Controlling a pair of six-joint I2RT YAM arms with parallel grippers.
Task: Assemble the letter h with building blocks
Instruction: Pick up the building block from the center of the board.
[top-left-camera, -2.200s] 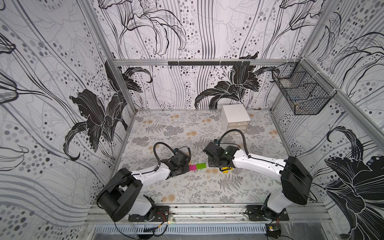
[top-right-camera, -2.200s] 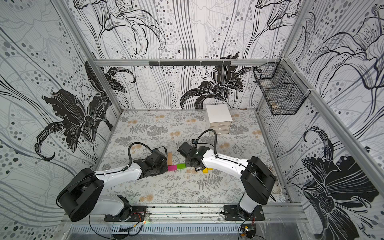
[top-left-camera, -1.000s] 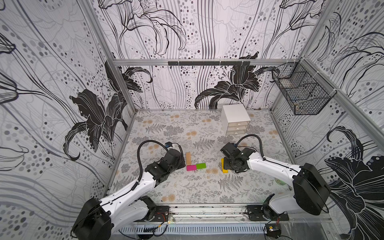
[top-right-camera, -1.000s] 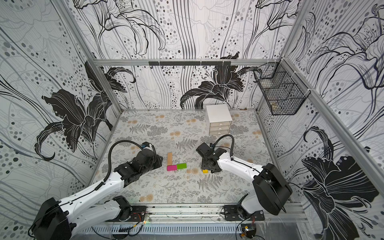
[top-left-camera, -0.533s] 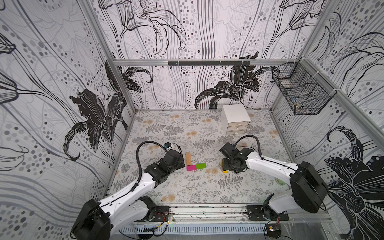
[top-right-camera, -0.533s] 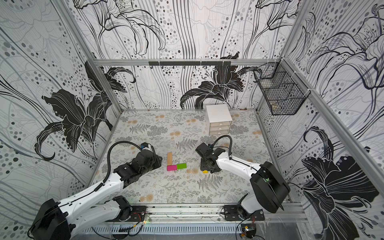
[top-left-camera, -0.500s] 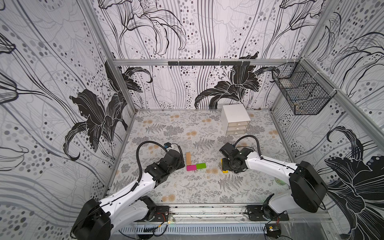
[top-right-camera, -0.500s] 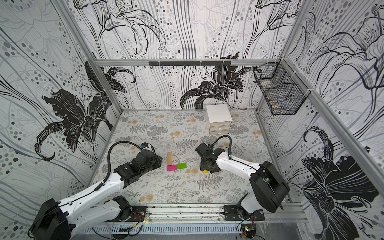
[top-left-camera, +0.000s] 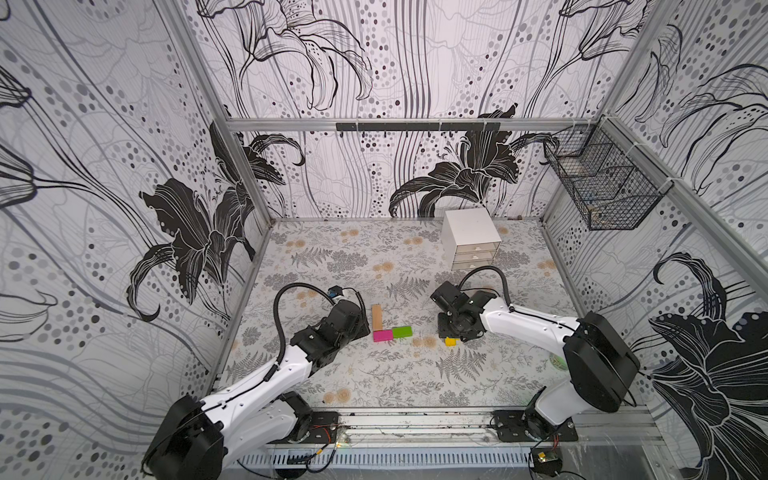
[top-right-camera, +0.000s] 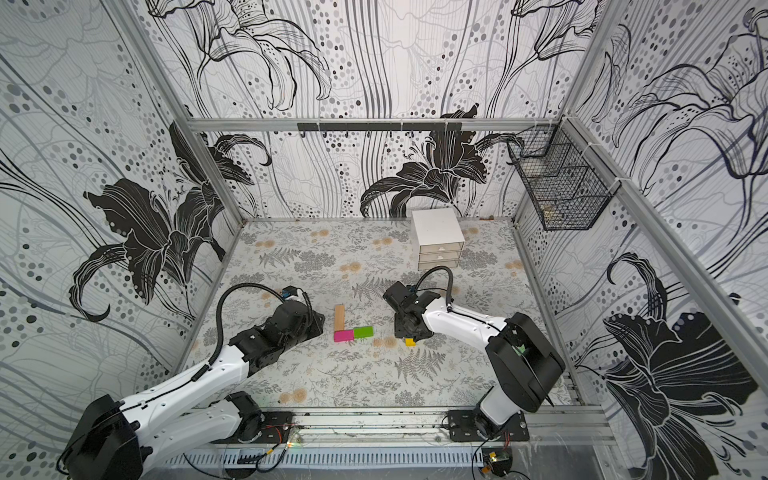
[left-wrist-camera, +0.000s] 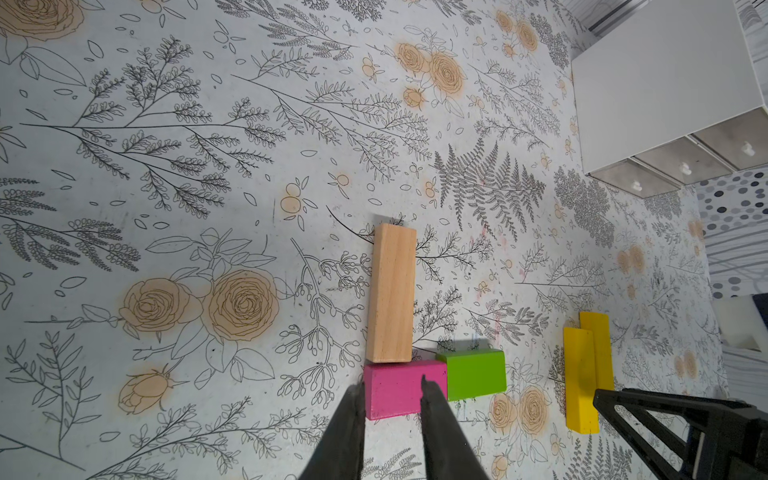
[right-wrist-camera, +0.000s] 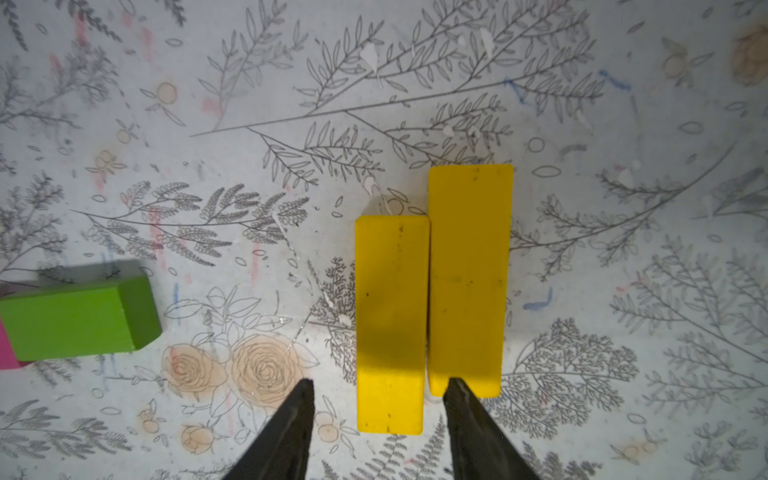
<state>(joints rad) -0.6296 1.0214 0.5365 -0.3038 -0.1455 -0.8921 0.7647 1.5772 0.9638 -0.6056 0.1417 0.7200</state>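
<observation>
**Three blocks joined, two yellow ones off to the side**

In both top views, the tan block (top-left-camera: 377, 316) lies flat on the flowery table (top-left-camera: 374, 374). Its end touches the pink block (top-left-camera: 382, 336). The green block (top-left-camera: 402, 331) touches the pink one's end. They make an L, which is only part of the letter h (top-left-camera: 377, 325). The left gripper (top-left-camera: 363, 330) sits just beside the tan and pink blocks. The right arm (top-left-camera: 519, 324) leans over the yellow blocks (top-left-camera: 450, 341), so only a bit of yellow peeks out. A white drawer box (top-left-camera: 469, 237) stands at the back.

In the left wrist view, the left gripper's fingers (left-wrist-camera: 349, 428) stand a little apart and pinch nothing. The pink block shows past their tips.

In the right wrist view, the right gripper (right-wrist-camera: 380, 382) is about half open. The two yellow blocks lie side by side, touching each other, away from the green block. The end of one sits between the fingers and is not pinched.
</observation>
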